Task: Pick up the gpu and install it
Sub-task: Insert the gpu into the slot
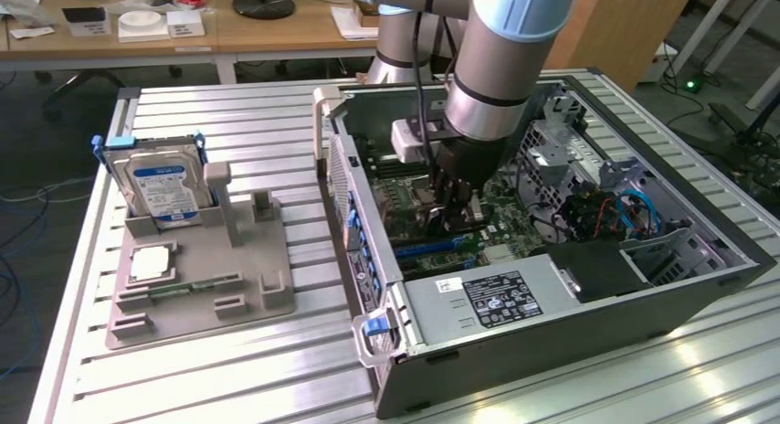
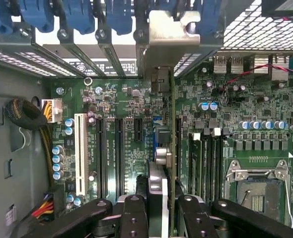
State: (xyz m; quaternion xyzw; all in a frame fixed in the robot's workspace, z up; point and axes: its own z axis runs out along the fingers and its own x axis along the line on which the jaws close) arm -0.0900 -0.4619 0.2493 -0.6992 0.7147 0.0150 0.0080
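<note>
In the wrist view the gpu (image 2: 172, 148) shows edge-on, a thin card standing upright between my fingers (image 2: 134, 215), with its silver bracket (image 2: 167, 30) against the case's rear slot openings. My gripper (image 2: 164, 215) is shut on the card, which hangs just above the green motherboard (image 2: 126, 106) beside the dark expansion slots (image 2: 117, 153). In the exterior view the gripper (image 1: 456, 205) reaches down inside the open computer case (image 1: 682, 291), low over the motherboard (image 1: 421, 227). Whether the card's edge sits in a slot is hidden.
Left of the case in the exterior view a grey fixture (image 1: 201, 287) holds an upright hard drive (image 1: 164, 186), a processor chip (image 1: 149, 262) and a memory stick (image 1: 195, 285). The power supply (image 1: 488, 301), a drive cage (image 1: 573, 150) and blue cables (image 1: 640, 214) crowd the case.
</note>
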